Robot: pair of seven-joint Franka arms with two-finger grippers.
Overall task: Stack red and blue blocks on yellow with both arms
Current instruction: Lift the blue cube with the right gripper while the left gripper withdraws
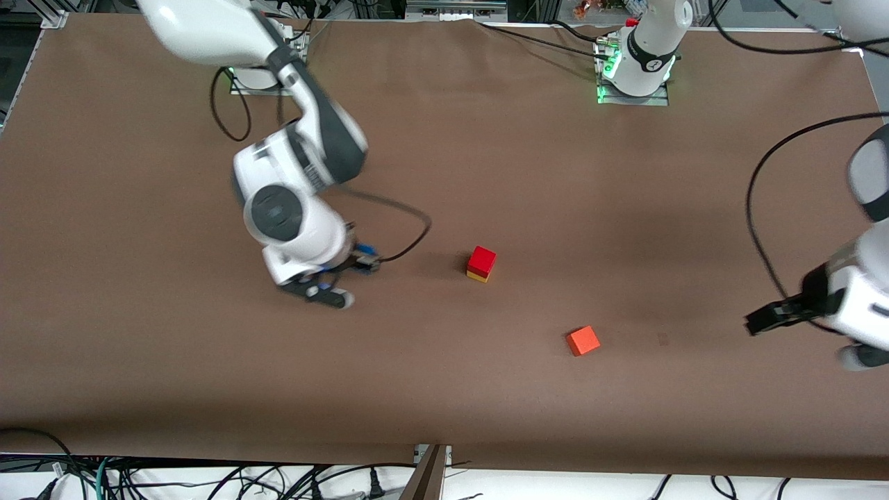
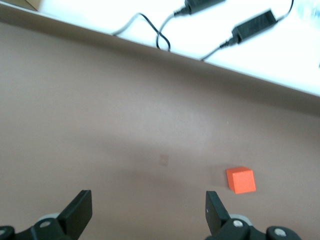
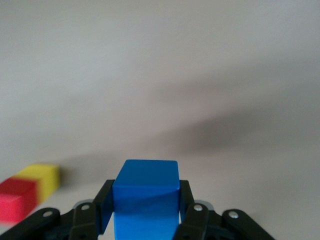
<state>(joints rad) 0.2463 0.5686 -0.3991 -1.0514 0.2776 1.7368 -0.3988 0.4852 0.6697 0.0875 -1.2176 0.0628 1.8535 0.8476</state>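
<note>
My right gripper [image 3: 145,212] clamps the blue block [image 3: 145,197] left of frame centre, my left gripper [image 2: 149,212] waits open at the right edge, and a careless placement could topple the red block [image 1: 481,261] off the yellow block [image 1: 478,276] mid-frame

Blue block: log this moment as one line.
right gripper shut on blue block, above table | red block on yellow block | left gripper open, high above table at right edge
</note>
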